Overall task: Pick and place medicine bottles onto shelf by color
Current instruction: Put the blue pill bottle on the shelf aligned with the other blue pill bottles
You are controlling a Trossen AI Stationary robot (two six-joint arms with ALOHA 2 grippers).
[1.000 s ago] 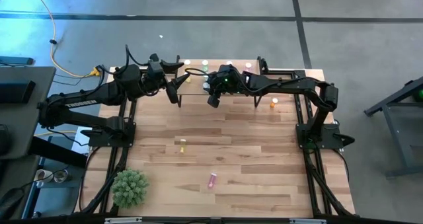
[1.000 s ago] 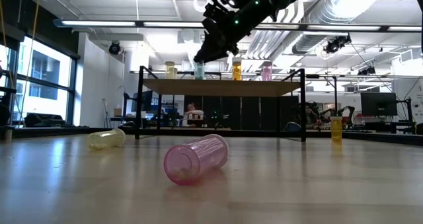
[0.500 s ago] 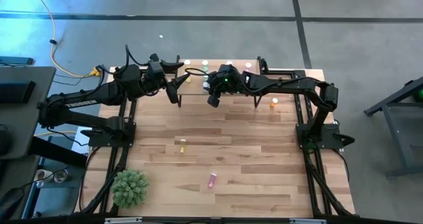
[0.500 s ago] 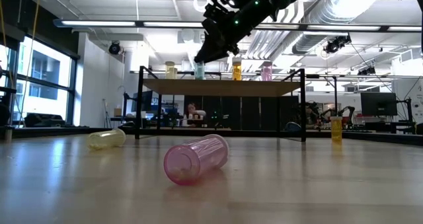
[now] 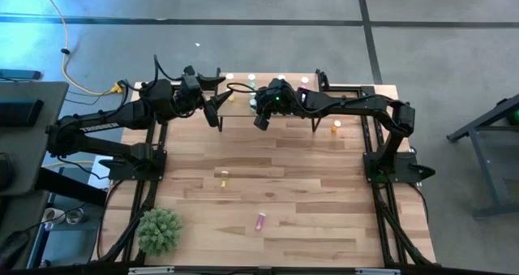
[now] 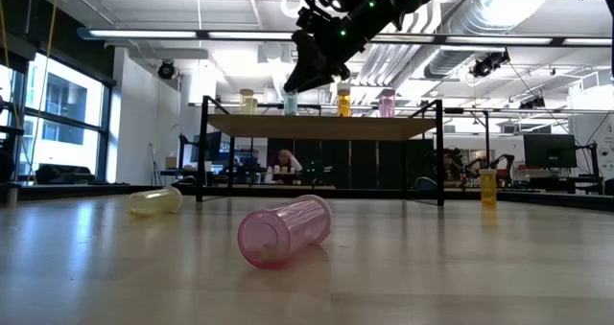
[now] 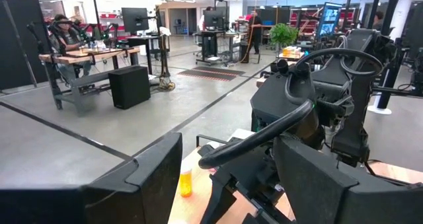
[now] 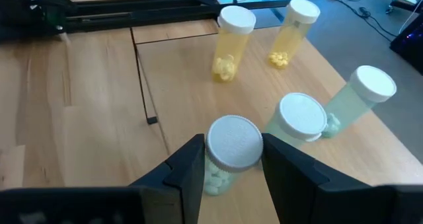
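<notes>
The shelf point(image 6: 321, 127) stands at the table's far edge. On its board stand two yellow bottles point(image 8: 231, 42), two pale green bottles point(image 8: 301, 118), an orange one point(image 6: 343, 102) and a pink one point(image 6: 387, 103). My right gripper point(image 8: 233, 164) reaches over the shelf, slanting down, shut on a third green bottle point(image 8: 228, 164). My left gripper point(image 5: 215, 113) hovers open and level by the shelf's left end, holding nothing. Loose on the table are a pink bottle point(image 6: 285, 231) and a yellow bottle point(image 6: 155, 201), both on their sides, and an upright orange bottle point(image 6: 488, 186). My right gripper pinches the green bottle's body just under its white cap point(image 8: 233, 141), one finger point(image 8: 188, 168) on each side. The fingers come slanting down from the table's right side. The bottle is upright beside the other green bottles; whether its base is on the board, I cannot tell.
A small green plant point(image 5: 159, 230) sits at the table's near left corner. The wide wooden tabletop point(image 5: 308, 194) between the shelf and the near edge holds only the plant and the loose bottles. Both arms' black frames run along the table's left and right edges.
</notes>
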